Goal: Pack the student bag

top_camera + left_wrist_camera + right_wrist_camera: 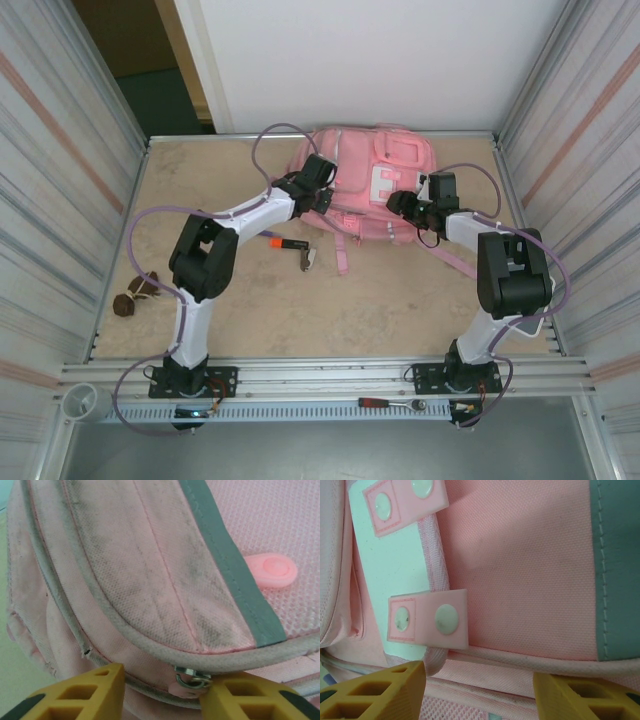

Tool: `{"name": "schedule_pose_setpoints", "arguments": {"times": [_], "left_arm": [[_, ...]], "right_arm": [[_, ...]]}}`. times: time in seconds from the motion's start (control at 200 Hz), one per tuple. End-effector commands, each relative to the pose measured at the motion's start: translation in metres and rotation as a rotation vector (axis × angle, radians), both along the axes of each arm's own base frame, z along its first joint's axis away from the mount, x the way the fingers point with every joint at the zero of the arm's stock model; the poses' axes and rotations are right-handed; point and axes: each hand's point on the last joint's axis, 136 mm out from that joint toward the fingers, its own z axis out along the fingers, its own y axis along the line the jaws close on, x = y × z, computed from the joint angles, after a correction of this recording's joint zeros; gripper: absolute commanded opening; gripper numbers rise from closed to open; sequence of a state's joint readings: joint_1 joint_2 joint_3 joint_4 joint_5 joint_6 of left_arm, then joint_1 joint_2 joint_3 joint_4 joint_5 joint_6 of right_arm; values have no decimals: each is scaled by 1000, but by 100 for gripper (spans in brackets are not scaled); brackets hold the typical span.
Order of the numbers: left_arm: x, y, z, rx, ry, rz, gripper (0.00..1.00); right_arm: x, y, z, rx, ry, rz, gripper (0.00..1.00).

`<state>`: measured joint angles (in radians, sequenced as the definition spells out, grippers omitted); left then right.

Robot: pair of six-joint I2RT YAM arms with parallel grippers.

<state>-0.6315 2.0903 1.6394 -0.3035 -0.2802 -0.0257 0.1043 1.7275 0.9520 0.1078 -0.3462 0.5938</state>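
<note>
The student bag (375,185) lies directly ahead of both grippers. The left arm stretches forward, its left gripper (167,682) half-open astride a zipper pull (189,677). The right arm bends inward, right gripper (479,677) spread wide over a piped seam.

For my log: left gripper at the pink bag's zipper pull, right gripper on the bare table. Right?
No: the right gripper is at the student bag too, per the right wrist view; the left gripper is at the zipper pull.

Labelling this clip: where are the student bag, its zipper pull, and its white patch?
student bag (362,160), top view, pink front panel.
zipper pull (191,676), left wrist view, metal loop.
white patch (395,572), right wrist view, pale middle.
</note>
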Motion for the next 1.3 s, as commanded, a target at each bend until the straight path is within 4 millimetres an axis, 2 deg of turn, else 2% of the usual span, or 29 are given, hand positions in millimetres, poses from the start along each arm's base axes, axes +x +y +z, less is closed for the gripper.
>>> {"name": "schedule_pose_setpoints", "arguments": {"times": [0.0, 0.301, 0.531, 0.621, 0.701, 0.822, 1.147, 1.297], "left_arm": [[-2, -3, 8, -45, 11, -14, 38], [-1, -11, 4, -69, 35, -54, 24], [1, -7, 5, -78, 39, -53, 15], [1, -7, 2, -82, 45, -58, 7], [1, -6, 8, -95, 25, -69, 1], [-2, -8, 21, -145, -3, -105, 0], [-24, -22, 53, -492, 41, -268, 0], [-27, -22, 47, -500, 63, -276, 0]], "right_arm": [[-6, -2, -18, -6, 58, -5, 58], [-5, -3, -17, -5, 58, -6, 58], [-7, -8, -12, -12, 53, -14, 58], [-7, -12, -5, -15, 43, -17, 58], [-9, -14, 3, -15, 26, -17, 59], [-13, -13, 22, -9, -18, -10, 59], [-21, 31, 55, -18, -99, 61, 65], [-14, 58, 64, 12, -115, 105, 67]]}}
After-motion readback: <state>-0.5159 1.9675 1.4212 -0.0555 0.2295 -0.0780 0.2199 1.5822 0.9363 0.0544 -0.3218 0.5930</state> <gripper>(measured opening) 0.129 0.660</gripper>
